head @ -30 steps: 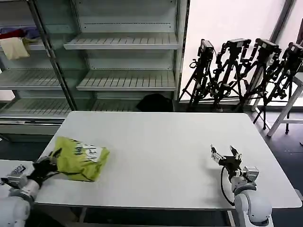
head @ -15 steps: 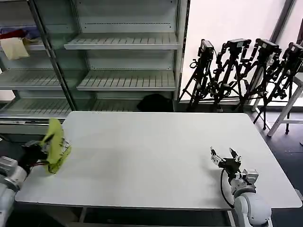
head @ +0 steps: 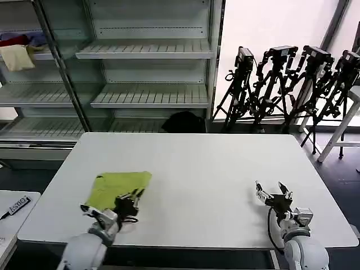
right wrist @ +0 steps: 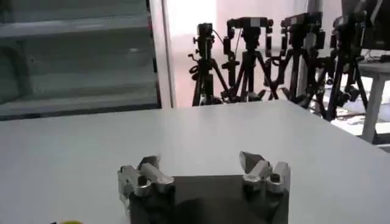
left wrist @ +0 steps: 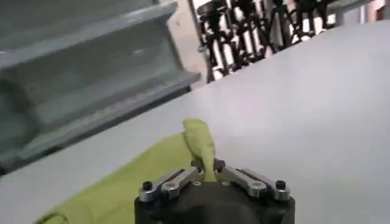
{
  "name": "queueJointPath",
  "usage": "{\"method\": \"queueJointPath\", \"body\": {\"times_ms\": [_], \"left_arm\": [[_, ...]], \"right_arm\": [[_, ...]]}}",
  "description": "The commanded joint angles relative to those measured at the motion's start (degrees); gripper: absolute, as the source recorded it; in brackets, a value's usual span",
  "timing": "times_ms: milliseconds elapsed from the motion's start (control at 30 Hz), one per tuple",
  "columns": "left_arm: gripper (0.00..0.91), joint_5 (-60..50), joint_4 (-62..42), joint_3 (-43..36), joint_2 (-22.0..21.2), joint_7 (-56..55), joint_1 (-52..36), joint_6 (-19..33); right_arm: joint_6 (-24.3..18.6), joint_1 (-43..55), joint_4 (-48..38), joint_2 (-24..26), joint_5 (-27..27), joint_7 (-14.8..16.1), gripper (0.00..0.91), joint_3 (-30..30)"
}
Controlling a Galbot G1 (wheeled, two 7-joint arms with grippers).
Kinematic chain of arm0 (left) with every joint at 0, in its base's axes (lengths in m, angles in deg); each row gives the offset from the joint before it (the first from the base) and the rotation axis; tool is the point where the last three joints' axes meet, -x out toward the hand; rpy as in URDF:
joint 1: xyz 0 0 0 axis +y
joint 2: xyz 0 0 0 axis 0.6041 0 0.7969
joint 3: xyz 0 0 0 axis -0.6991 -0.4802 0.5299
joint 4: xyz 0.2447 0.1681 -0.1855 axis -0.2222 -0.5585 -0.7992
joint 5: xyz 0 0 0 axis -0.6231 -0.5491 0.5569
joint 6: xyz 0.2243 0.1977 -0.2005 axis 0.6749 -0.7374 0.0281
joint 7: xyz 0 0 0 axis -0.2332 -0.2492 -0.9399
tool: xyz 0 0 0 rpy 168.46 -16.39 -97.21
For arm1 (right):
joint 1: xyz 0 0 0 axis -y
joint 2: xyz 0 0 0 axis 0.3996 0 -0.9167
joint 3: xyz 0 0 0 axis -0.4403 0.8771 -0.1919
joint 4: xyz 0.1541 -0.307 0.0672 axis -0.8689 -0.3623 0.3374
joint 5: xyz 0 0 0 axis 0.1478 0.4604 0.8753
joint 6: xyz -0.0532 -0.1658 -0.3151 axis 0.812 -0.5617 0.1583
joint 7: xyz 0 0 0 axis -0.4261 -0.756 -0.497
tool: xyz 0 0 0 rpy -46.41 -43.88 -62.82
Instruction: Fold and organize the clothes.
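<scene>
The lime yellow-green T-shirt [head: 118, 187] lies folded flat on the white table [head: 197, 169], near its front left. My left gripper [head: 132, 198] sits at the shirt's near right edge, shut on a pinched fold of the cloth [left wrist: 204, 146]; that fold stands up between the jaws of the left gripper [left wrist: 207, 169]. My right gripper [head: 273, 194] rests low over the table's front right, far from the shirt. In its wrist view the right gripper [right wrist: 200, 163] is open, its fingers [right wrist: 147, 167] wide apart with nothing between them.
Empty metal shelves [head: 149, 95] stand behind the table, with a cream cloth [head: 17, 56] on an upper left shelf. Black tripods [head: 287, 84] lean at the back right. A small white side table [head: 14, 205] stands at the left.
The shirt, held up bunched off the table's left edge half a second ago, now lies spread flat on the table. My left gripper kept hold of it and swung it right, onto the table. The right arm barely moved.
</scene>
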Motion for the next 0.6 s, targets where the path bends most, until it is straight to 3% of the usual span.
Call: {"method": "queueJointPath", "body": {"times_ms": [33,67,100,133,167,233,267,300,600], "left_arm": [[0.03,-2.0,-1.39,-13.21,-6.51,-4.54,-3.32,-1.56],[0.05,-1.71,-1.25,-13.26,-6.44,-4.8,-3.46,-1.81],[0.181,-1.54,-1.18,-13.31,-6.42,-5.02,-3.64,-2.04],[0.393,-1.03,-1.0,-13.32,-6.35,-5.11,-3.75,-2.41],[0.393,-0.2,-0.85,-13.46,-6.23,-5.7,-4.04,-2.85],[0.504,1.09,-0.54,-13.61,-6.09,-6.91,-4.84,-4.2],[0.836,2.43,-0.38,-13.71,-5.91,-8.01,-5.35,-5.2],[0.907,3.33,-0.27,-13.81,-5.74,-8.64,-5.71,-6.05],[0.907,13.17,3.79,-11.6,-2.3,-10.86,-9.93,-9.95]], "right_arm": [[4.79,-0.5,5.18,0.07,-0.15,2.24,0.907,1.77],[6.04,-0.31,5.95,-0.09,-0.27,2.31,0.907,2.49],[7.18,-0.12,6.78,-0.43,-0.5,2.46,0.907,3.03],[8.65,0.15,7.5,-0.77,-0.73,2.34,0.907,3.74],[9.95,0.45,7.94,-1.09,-1.1,2.09,0.907,4.37],[12.21,0.91,8.9,-1.79,-2.05,1.62,0.907,5.85],[12.75,1.28,9.35,-2.2,-2.41,0.26,0.907,7.4],[12.79,1.42,9.65,-2.53,-2.43,-0.26,0.907,8.43],[12.97,1.73,10.09,-4.48,-1.96,-3.97,0.907,21.16]]}}
